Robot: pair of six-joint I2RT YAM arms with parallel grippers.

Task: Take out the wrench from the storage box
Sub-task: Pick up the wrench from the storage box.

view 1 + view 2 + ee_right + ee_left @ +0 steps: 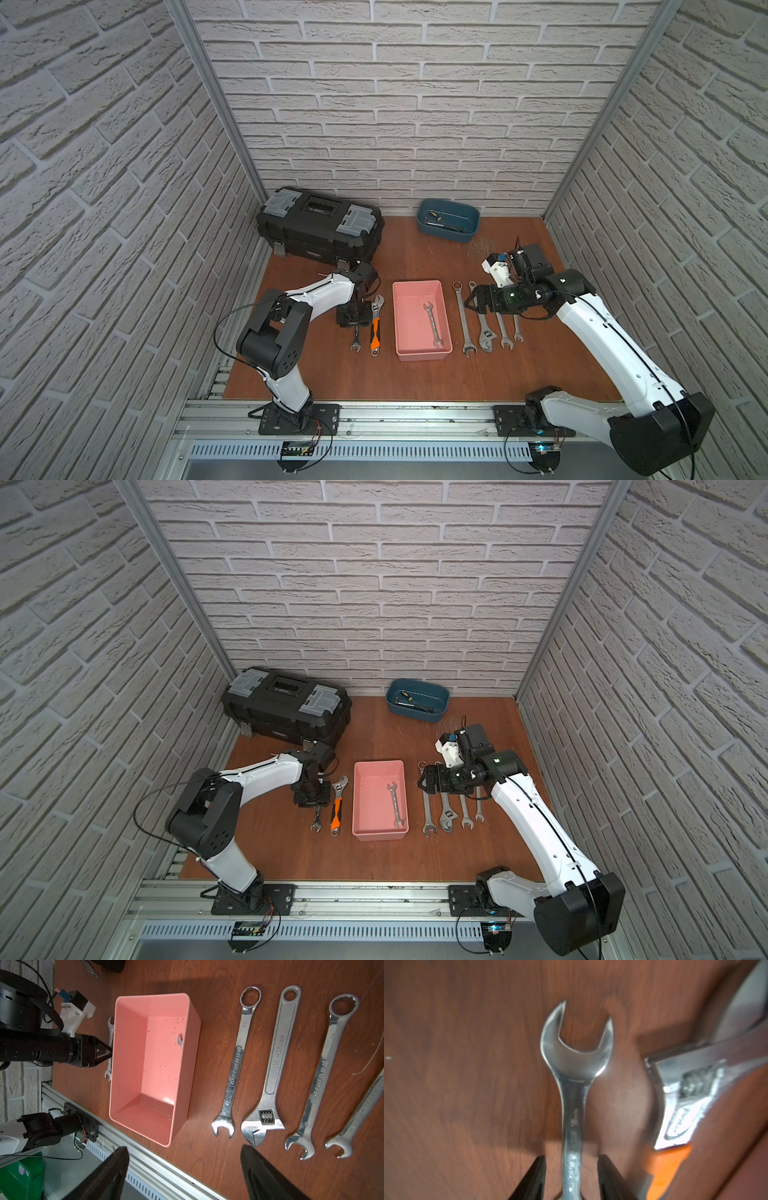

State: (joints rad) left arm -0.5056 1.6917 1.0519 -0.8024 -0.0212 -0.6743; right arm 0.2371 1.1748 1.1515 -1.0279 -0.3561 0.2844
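Pink storage box (409, 324) (372, 800) sits mid surface (415, 374), open top, long side running toward the back wall. The double open-ended wrench (432, 325) (395, 805) lies flat on the box floor, on the side nearer the right arm, lengthwise. In the right wrist view only one head of it (180, 1040) peeks over the box wall. Left claw (353, 322) (311, 798) points down at the surface, left of the box and apart from it, over a small wrench (355, 338) (572, 1105) lying on the wood. In the left wrist view the claw (572, 1156) straddles that wrench's shank, fingers (537, 1176) parted narrowly with a gap showing on each side, so nothing is gripped. Orange-handled adjustable wrench (375, 326) (675, 1115) lies just beside the small wrench, between it and the box. Right claw (468, 300) (422, 780) hangs above the surface right of the box, spread wide, nothing between its fingers (116, 1167). It is over the far ends of a row of four tools: large combination wrench (236, 1059), silver adjustable wrench (276, 1059), then two smaller combination wrenches (330, 1064) (363, 1113), all parallel and apart. Black toolbox (320, 226) at back left, lid shut. Blue tub (465, 232) at the back wall, some small tools inside, too small to name.
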